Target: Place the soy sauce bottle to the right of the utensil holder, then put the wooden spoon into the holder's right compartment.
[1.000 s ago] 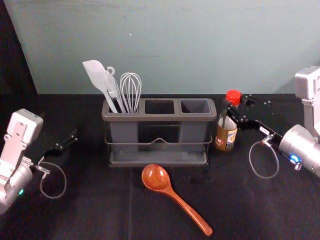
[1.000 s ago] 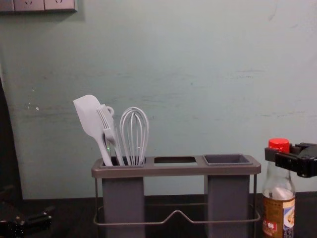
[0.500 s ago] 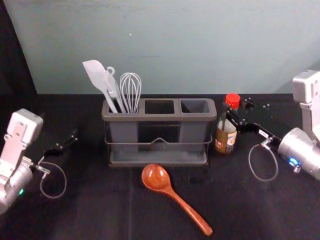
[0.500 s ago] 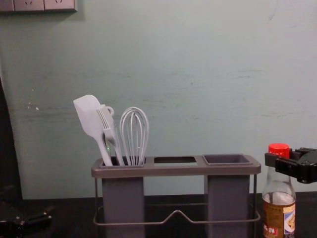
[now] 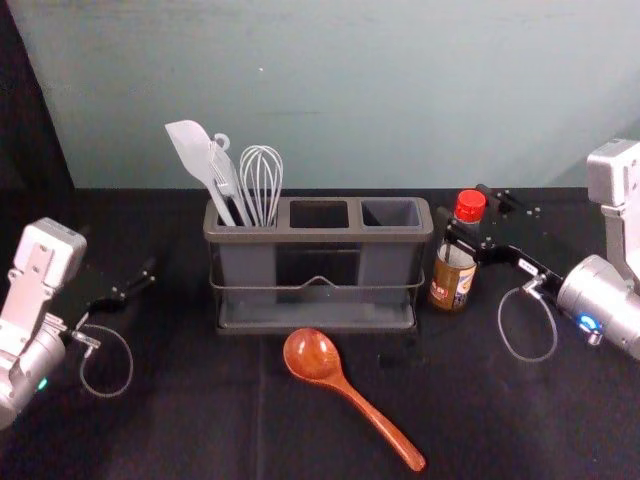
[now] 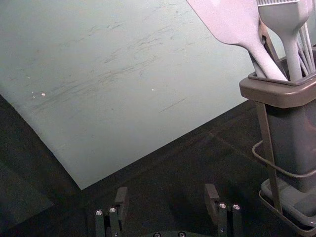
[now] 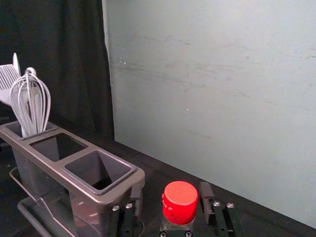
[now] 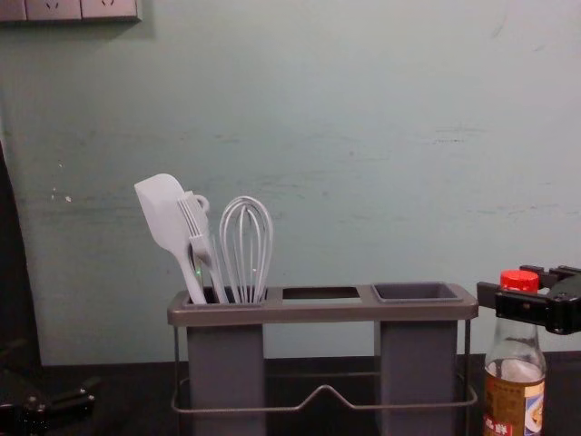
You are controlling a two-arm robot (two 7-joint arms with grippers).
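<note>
Red-capped, upright: leave the soy sauce bottle (image 5: 452, 278) just right of the utensil holder (image 5: 320, 237); back the spread right gripper (image 7: 170, 190) straight off, unbrushed. Leave the left gripper (image 6: 166, 190), likewise parted, idle toward the tabletop's (image 5: 180, 410) left edge.

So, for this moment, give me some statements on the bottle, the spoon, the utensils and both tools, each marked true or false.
1. The red-capped glass soy sauce bottle stands to the right of the grey utensil holder. True.
2. The white wire whisk stands in the holder's right compartment. False: it is in the left one.
3. The reddish-brown wooden spoon lies in front of the holder. True.
4. The right tool is clear of the bottle, over the spoon. False: it is at the bottle's top, the red cap between its open fingers.
5. The left tool is open and holds nothing. True.
</note>
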